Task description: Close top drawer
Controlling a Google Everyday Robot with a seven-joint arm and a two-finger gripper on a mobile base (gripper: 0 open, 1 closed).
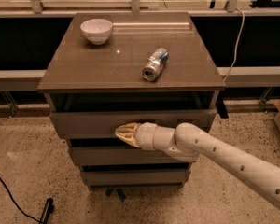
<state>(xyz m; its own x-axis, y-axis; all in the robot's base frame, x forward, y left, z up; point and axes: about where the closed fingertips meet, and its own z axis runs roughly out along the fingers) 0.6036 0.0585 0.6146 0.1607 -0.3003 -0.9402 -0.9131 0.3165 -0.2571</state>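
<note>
The top drawer (84,124) is the highest of three in a small grey-brown cabinet. It sits just under the worktop (79,71). Its front is a wide, flat board with no handle on it. The board is plain and the same dull grey-brown as the rest of the cabinet. The drawer is not shut all the way: it sticks out a little, further than the two fronts below it. A dark gap shows between the top edge of the board and the worktop. Through that gap you can see a bit of the deep, dark box inside.

The pincer (121,133) is at the low edge of the drawer front, near the middle. Its two tan fingers are pressed together into one point, and it holds nothing. The tip touches the board. The white arm (233,164) comes in from the lower right and reaches across the front of the cabinet.

Under the top drawer are the middle drawer front (98,156) and the bottom drawer front (130,176) — both are thinner.

On the worktop stands a white bowl (96,30) at the back left. A silver can (155,65) lies on its side, right of the middle, well apart from the bowl.
</note>
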